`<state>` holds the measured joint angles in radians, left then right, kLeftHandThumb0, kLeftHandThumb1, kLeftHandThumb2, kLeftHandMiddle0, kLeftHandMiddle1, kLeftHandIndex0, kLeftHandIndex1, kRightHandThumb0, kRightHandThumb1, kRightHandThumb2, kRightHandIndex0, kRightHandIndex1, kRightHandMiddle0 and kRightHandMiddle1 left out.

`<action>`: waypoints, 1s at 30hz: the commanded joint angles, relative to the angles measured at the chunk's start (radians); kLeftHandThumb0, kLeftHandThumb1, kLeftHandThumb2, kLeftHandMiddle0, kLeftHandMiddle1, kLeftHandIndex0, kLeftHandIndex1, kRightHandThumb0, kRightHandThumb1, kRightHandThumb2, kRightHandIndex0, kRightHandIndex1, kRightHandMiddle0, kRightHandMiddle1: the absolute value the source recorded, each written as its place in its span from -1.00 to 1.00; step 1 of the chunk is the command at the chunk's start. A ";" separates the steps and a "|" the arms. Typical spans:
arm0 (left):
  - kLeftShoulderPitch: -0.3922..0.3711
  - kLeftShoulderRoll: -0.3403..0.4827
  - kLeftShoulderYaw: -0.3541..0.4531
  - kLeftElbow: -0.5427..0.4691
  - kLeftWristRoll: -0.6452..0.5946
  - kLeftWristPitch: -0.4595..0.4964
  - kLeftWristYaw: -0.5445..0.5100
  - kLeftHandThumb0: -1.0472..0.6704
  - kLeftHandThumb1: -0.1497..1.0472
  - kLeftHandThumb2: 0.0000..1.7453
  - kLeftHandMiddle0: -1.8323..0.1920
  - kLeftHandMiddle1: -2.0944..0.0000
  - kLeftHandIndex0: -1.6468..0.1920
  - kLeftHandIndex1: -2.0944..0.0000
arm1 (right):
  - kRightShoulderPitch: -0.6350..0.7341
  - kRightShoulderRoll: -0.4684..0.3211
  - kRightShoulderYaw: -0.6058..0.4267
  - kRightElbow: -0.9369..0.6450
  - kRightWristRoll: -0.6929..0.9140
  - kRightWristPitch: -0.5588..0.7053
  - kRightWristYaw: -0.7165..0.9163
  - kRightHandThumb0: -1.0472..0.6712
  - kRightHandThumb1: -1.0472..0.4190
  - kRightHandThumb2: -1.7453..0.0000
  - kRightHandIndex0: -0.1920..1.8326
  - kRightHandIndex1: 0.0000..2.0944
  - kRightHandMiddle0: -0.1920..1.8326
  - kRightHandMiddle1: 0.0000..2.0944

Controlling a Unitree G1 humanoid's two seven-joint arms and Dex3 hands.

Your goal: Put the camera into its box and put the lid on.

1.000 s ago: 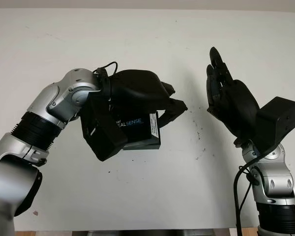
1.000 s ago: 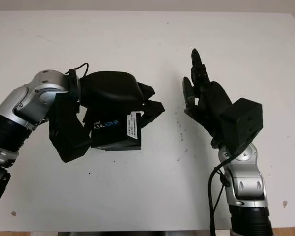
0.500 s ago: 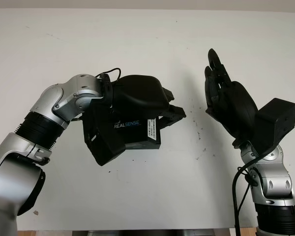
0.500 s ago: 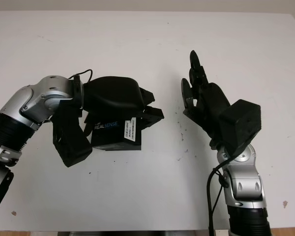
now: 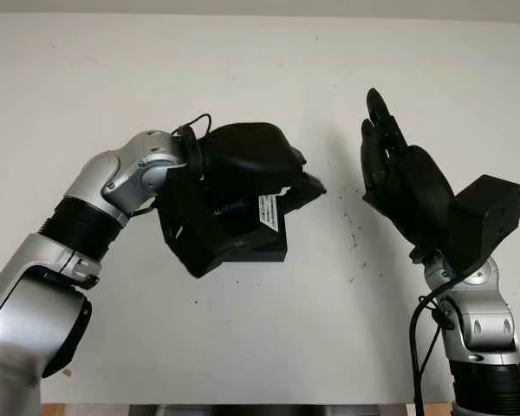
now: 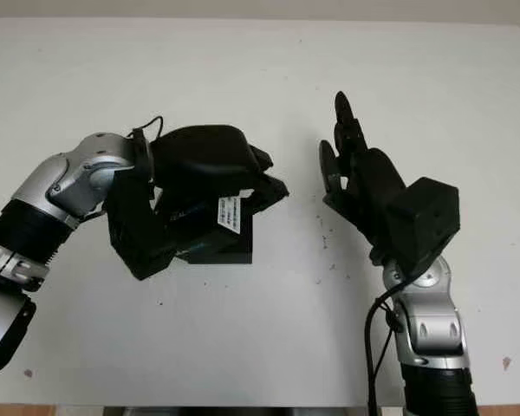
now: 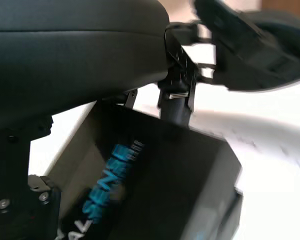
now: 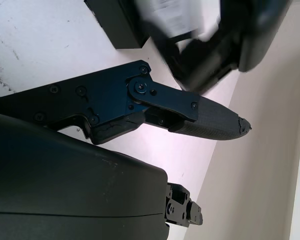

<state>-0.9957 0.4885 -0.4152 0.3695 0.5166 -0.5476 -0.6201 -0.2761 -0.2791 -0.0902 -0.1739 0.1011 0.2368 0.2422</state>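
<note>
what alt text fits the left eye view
The left hand grips a black box with a white label, held tilted over a white table. The right hand is open, raised upright beside it, apart from the box.

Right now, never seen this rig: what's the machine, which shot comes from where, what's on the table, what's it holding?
It is a humanoid robot with two arms, each ending in a black three-finger hand. The two wide pictures come from a stereo camera in its head, looking down at a white table. The two close-ups come from cameras at each wrist.

The left hand is over the middle of the table, fingers curled over a black box printed with RealSense lettering and a white label. The left wrist view shows the box up close. Whether the box is lifted or touching the table I cannot tell.

The right hand is open, raised upright beside the box, not touching it.
</note>
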 commanded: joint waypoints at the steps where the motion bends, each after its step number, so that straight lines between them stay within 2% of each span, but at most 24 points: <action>1: 0.029 -0.019 0.009 -0.097 -0.046 0.101 -0.077 -0.69 1.00 -0.38 0.90 0.69 0.91 0.61 | 0.007 -0.001 -0.002 -0.019 0.001 0.001 -0.003 -0.74 -1.00 0.21 -1.00 -0.98 -0.99 -0.97; 3: 0.045 -0.020 0.016 -0.170 -0.077 0.204 -0.140 -0.72 1.00 -0.38 0.98 0.93 0.94 0.87 | 0.006 -0.002 -0.001 -0.017 -0.001 -0.002 -0.002 -0.75 -1.00 0.22 -1.00 -0.98 -0.99 -0.97; 6: 0.062 -0.016 0.019 -0.244 -0.094 0.283 -0.178 -0.76 1.00 -0.36 1.00 0.99 0.99 0.98 | 0.006 0.002 -0.001 -0.017 -0.002 -0.001 -0.008 -0.77 -1.00 0.23 -1.00 -0.97 -0.98 -0.96; 16: 0.062 -0.003 0.013 -0.325 -0.101 0.350 -0.226 -0.81 1.00 -0.31 1.00 1.00 1.00 1.00 | 0.003 0.012 -0.004 -0.007 0.014 -0.010 -0.005 -0.74 -1.00 0.24 -1.00 -0.97 -0.98 -0.95; 20: 0.057 0.006 0.017 -0.331 -0.085 0.367 -0.230 -0.76 1.00 -0.35 1.00 1.00 1.00 1.00 | 0.004 0.007 -0.001 -0.008 0.005 -0.011 -0.007 -0.75 -1.00 0.23 -1.00 -0.97 -0.99 -0.95; 24: 0.034 0.024 0.062 -0.280 -0.125 0.386 -0.228 -0.72 1.00 -0.36 1.00 1.00 1.00 1.00 | 0.004 0.009 -0.003 -0.005 0.006 -0.009 -0.007 -0.75 -1.00 0.23 -1.00 -0.97 -1.00 -0.96; 30: 0.029 0.026 0.186 -0.217 -0.291 0.612 -0.271 -0.70 1.00 -0.38 1.00 1.00 1.00 1.00 | -0.003 0.005 -0.010 0.010 0.009 -0.030 0.002 -0.73 -1.00 0.21 -1.00 -0.99 -1.00 -0.98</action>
<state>-0.9454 0.5181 -0.2576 0.1463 0.2547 0.0377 -0.8818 -0.2773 -0.2721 -0.0926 -0.1656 0.1042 0.2243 0.2430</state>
